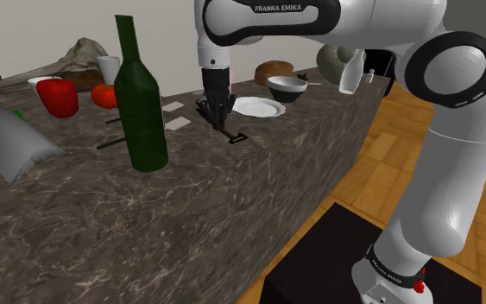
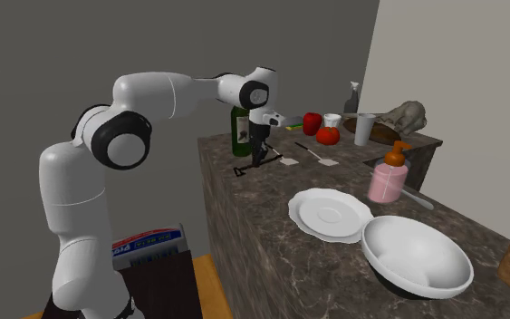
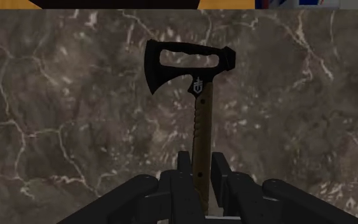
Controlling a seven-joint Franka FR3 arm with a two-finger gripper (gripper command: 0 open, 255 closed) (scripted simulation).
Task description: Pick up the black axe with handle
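Hand pinching axe handle; black head juts beyond hand, over marbled counter.

The counter is dark stone with pale veins, polished to a soft sheen. The axe has a matt black head and a ribbed olive-brown handle, perhaps rubber. The bottle looks like glossy dark-green glass, and the floor is smooth wood planks.

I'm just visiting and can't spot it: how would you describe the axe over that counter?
Over the dark marbled counter, between the tall green bottle and the white plate, the axe is held by its handle in the claw. Unlike the dishes, it has a black cut-out head and a slim brown handle.
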